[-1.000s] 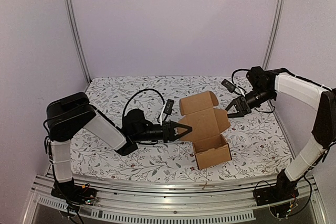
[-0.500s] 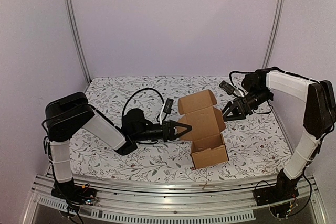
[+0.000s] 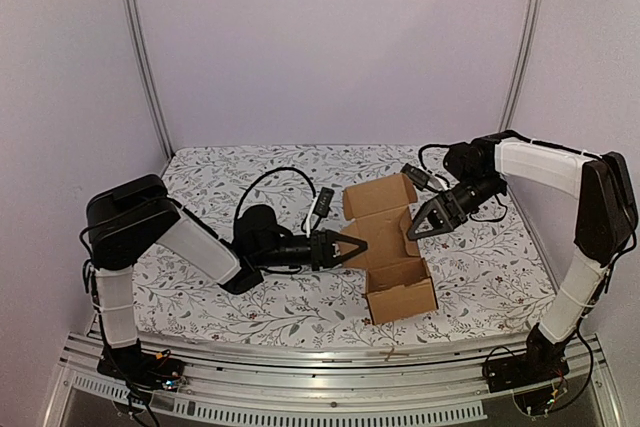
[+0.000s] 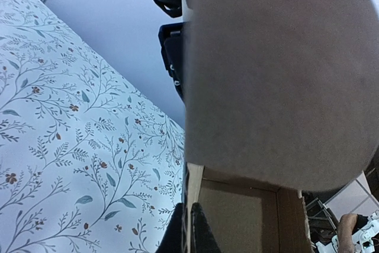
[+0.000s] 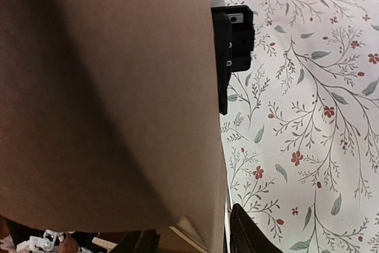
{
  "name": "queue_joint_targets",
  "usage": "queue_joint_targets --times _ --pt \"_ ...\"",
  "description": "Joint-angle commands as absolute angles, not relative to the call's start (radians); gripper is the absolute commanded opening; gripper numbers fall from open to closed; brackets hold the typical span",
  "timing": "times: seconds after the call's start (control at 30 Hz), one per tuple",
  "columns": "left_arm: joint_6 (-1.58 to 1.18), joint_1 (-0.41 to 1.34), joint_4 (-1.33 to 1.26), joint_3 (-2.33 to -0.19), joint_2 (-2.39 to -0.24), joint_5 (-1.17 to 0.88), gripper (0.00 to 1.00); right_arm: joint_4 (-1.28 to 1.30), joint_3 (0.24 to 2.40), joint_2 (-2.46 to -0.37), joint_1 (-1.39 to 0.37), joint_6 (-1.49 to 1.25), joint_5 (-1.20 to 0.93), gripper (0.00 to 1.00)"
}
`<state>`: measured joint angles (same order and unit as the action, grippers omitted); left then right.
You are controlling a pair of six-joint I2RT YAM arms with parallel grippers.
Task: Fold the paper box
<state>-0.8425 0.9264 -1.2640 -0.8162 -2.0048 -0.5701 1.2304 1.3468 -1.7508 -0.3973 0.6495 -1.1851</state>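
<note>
The paper box is a brown carton standing open on the floral cloth, its lid flap lying back. My left gripper reaches in from the left and is shut on the lid's left side flap. In the left wrist view its fingertips pinch a thin cardboard edge, with the box's inside beyond. My right gripper is at the box's right flap. In the right wrist view that flap fills the frame and runs between my parted fingertips, with a sliver of gap beside the right finger.
A small black camera with a looping cable sits on my left wrist. Another black camera sits on my right wrist. The floral cloth covers the table. Metal posts stand at the back corners.
My right gripper has travelled left from beside the box onto its right flap, its jaws widening and then narrowing. The flap has swung up and inward. The left gripper kept its hold.
</note>
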Motion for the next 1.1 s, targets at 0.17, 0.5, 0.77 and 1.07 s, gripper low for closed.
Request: queue_joint_targets --times 0.17,0.5,0.77,1.07 --pt "-0.863 0.931 -1.310 -0.844 -2.021 -0.572 0.00 1.172 1.345 -1.759 -0.408 0.586 -1.166 0.02" --pt "-0.755 0.921 -1.207 -0.679 -1.850 -0.406 0.54 1.136 1.330 -1.738 -0.389 0.554 -1.135 0.00" --pt "-0.665 0.883 -0.820 -0.541 -1.675 -0.117 0.59 1.192 1.331 -1.723 -0.384 0.605 -1.168 0.00" --pt "-0.646 0.891 -0.951 -0.692 -1.834 -0.284 0.56 1.210 1.345 -1.746 -0.385 0.636 -1.154 0.00"
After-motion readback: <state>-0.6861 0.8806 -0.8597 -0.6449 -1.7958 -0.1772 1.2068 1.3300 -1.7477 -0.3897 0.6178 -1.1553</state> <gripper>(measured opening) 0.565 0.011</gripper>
